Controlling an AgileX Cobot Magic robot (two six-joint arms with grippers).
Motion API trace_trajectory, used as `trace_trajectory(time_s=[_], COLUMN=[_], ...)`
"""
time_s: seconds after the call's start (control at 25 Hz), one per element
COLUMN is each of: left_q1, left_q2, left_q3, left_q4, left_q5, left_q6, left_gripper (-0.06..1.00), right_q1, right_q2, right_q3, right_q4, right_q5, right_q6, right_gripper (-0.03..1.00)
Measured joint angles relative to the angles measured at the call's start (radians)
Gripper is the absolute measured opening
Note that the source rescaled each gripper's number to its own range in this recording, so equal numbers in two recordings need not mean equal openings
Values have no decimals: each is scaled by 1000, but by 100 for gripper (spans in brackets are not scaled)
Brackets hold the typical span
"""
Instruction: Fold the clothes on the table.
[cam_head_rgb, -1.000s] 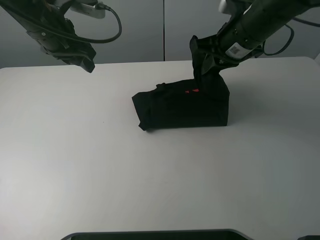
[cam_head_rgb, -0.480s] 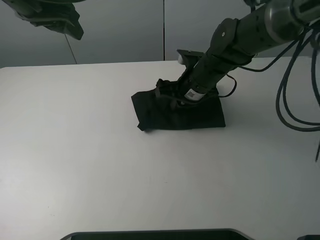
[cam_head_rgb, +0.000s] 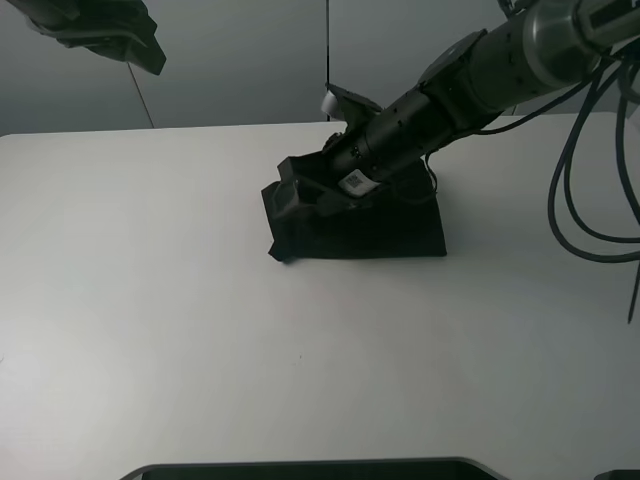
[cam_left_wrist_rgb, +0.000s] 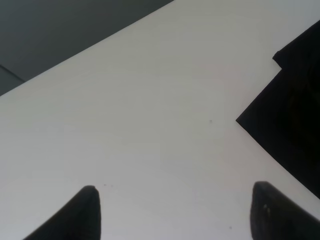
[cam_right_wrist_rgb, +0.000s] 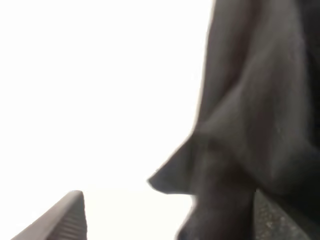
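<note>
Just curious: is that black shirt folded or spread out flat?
Folded: the shirt is a compact block on the table, right pincer at its left end.

Ext. high view, backdrop: grey wall (cam_head_rgb: 240, 60) ran full width behind the far edge of the table (cam_head_rgb: 150, 320). Wall was made up of flat matt panels, no markings seen. One vertical seam (cam_head_rgb: 328, 55) approx. mid-frame, thin and dark. Second seam (cam_head_rgb: 143, 98) further left, leaning slightly, upper part hidden. Bottom edge of frame: black object (cam_head_rgb: 310, 468) w/ rounded upper corners, only its top strip in view; type not identifiable. Bottom right corner: small dark shape (cam_head_rgb: 622, 476), cut off by frame, not identifiable. Left wrist view: dark grey surface (cam_left_wrist_rgb: 65, 30) lay beyond the pale edge; no detail discernible.
</note>
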Motion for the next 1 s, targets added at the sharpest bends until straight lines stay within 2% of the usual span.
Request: trace_trajectory(time_s=[0.16,0.68,0.8,1.0], left_q1=[0,0,0,0], left_q2=[-5,-230,-300,-417], left_q3=[0,0,0,0], left_q4=[0,0,0,0], left_q5=[-2,-64,-75,-91], left_q6=[0,0,0,0], left_gripper=[81,81,81,81], right_q1=[0,0,0,0], right_q2=[0,85,109,111], right_q3=[-6,-6,-6,-6], right_q4=[97,140,185,283], right_q5=[27,-7,18,117], right_q6=[-110,-142,-191,-298], right_gripper=[75,75,75,75])
